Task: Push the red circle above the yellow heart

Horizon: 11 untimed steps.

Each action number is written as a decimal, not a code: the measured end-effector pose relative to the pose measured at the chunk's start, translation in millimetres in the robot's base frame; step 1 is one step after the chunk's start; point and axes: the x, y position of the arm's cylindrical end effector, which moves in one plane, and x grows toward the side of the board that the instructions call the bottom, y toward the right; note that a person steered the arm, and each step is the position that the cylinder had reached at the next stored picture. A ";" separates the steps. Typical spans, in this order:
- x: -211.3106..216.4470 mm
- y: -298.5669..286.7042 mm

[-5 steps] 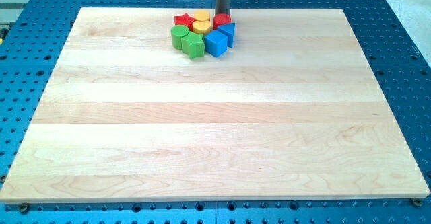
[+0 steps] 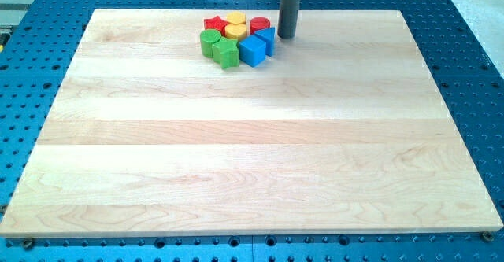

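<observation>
A tight cluster of blocks sits near the board's top edge. The red circle [image 2: 259,23] is at the cluster's upper right. The yellow heart [image 2: 235,31] lies just left of it, in the cluster's middle. My tip [image 2: 287,37] rests on the board to the right of the red circle, a small gap away and slightly lower in the view, next to a blue block [image 2: 267,37].
Also in the cluster are a red star [image 2: 213,23], a yellow block [image 2: 235,18], a green cylinder [image 2: 209,42], a green block [image 2: 226,53] and a blue cube [image 2: 253,50]. The wooden board [image 2: 252,136] lies on a blue perforated table.
My tip has moved to the view's right and slightly down, from behind the red circle to open board beside it. The blocks have not visibly moved.
</observation>
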 end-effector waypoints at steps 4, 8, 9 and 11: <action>3.8 -38.0; 13.7 -85.8; 17.9 -89.9; 29.4 -93.2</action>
